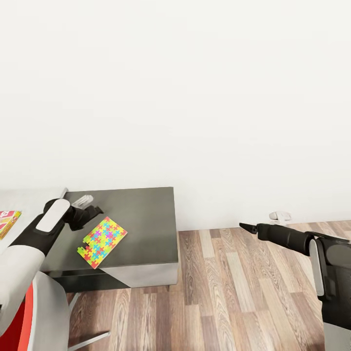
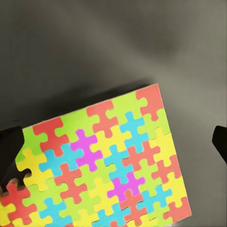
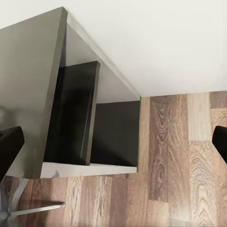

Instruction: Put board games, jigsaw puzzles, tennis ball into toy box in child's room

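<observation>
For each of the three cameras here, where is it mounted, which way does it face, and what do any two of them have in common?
Head view: on the robot's head, looking forward and down at the table, the jigsaw puzzle and the wood floor; both arms show, the left claw above the puzzle, the right claw over the floor.
Left wrist view: near the left claw, looking down onto the jigsaw puzzle; dark fingertips at the edges.
Right wrist view: near the right claw, facing the table's end and floor; fingertips at the edges.
Shared: head and left wrist views both see the puzzle.
</observation>
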### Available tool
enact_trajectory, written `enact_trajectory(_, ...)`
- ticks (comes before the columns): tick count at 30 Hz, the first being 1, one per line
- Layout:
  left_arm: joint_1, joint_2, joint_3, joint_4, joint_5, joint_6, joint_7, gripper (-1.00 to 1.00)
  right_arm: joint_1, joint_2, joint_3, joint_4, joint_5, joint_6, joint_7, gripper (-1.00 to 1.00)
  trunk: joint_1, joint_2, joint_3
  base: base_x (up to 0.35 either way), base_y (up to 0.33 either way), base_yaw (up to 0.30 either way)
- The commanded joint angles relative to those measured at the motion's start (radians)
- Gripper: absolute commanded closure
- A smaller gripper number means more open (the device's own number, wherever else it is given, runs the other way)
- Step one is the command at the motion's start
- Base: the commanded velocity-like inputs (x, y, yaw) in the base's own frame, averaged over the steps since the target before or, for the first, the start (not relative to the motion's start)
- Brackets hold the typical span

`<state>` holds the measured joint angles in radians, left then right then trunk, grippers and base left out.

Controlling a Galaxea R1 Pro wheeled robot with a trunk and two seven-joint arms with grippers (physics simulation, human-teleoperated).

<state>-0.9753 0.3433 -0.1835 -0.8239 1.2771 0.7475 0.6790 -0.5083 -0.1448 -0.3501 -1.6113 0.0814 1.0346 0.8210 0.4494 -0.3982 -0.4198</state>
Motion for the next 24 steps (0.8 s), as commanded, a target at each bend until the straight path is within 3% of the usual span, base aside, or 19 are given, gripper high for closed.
enact_trajectory(1,-0.002,0.001,-0.004,0.004,-0.006,-0.002,0.004,-1.00,-0.001,0.000,0.001,-0.001,0.009,0.004,0.008,-1.00,0.001,-0.002,-0.002,0.000,0.000,0.000)
enact_trajectory(3,-0.003,0.002,-0.004,0.012,-0.031,-0.004,-0.009,-1.00,0.000,0.001,0.003,-0.001,0.009,0.004,0.007,-1.00,0.001,-0.002,-0.002,0.000,0.000,0.000)
enact_trajectory(9,-0.004,0.002,-0.006,0.019,-0.054,-0.008,-0.025,-1.00,0.000,0.002,0.006,-0.002,0.009,0.004,0.008,-1.00,0.001,-0.002,-0.002,0.000,0.000,0.000)
enact_trajectory(13,-0.004,0.002,-0.007,0.023,-0.088,-0.019,-0.038,-1.00,0.000,0.002,0.008,-0.002,0.008,0.004,0.008,-1.00,0.001,-0.002,-0.002,0.000,0.000,0.000)
enact_trajectory(19,-0.005,0.002,-0.003,0.028,-0.188,-0.038,-0.100,-1.00,0.000,0.002,0.009,-0.003,0.006,0.004,0.009,-1.00,0.001,-0.002,-0.002,0.000,0.000,0.000)
enact_trajectory(24,-0.005,0.002,-0.002,0.048,-0.214,-0.047,-0.131,-1.00,0.000,0.002,0.009,-0.003,0.005,0.004,0.009,-1.00,0.001,-0.002,-0.002,0.000,0.000,0.000)
